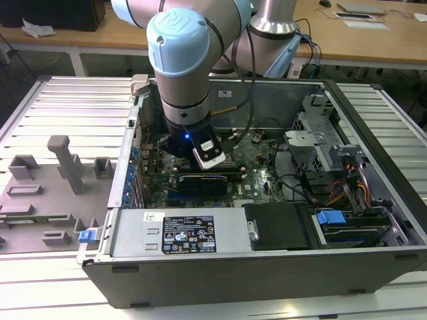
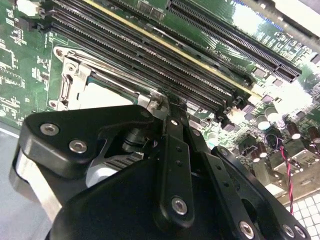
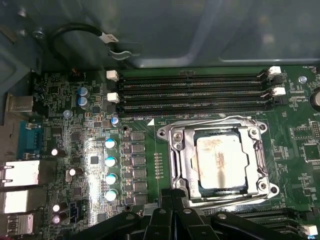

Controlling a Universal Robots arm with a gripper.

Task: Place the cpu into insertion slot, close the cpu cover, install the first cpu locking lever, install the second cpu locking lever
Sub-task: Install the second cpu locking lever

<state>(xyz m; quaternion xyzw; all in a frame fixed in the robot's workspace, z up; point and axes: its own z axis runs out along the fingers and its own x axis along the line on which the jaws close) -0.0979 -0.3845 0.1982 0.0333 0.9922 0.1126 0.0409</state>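
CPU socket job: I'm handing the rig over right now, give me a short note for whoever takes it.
Claw: fingertips pressed together, nothing visible between them, poised at the edge of the insertion slot.
Things: the cpu lies flat in the slot on the green motherboard; the cpu cover looks to be down around the chip, which shows through its window.
Done: chip placed, cover seemingly closed.
Left: whether either locking lever is latched cannot be told; check both. The arm is down inside the open computer case.

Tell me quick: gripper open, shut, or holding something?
Gripper: black fingers shut together, holding nothing visible, tips at the edge of the silver-grey metal cpu cover, which lies over the dull silver square cpu.
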